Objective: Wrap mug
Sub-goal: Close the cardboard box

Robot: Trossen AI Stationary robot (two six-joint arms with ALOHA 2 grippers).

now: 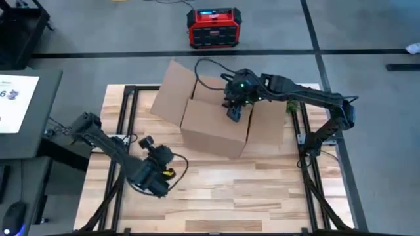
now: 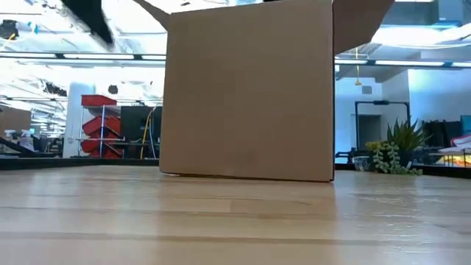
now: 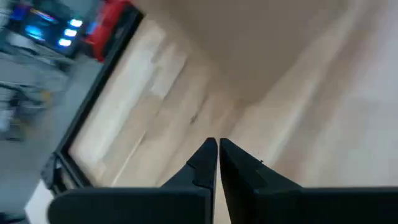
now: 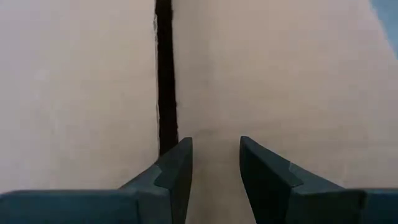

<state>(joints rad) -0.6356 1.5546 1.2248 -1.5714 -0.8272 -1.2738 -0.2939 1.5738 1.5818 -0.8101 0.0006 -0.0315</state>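
While left gripper rests pinched lower left, right gripper, narrowly parted, hangs just above upright, matte cardboard box.

Wooden table, cardboard box on it

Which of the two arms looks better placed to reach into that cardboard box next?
Probably the right. The right gripper hangs open directly over the cardboard box. The left gripper sits shut, low over the wooden table, short of the box.
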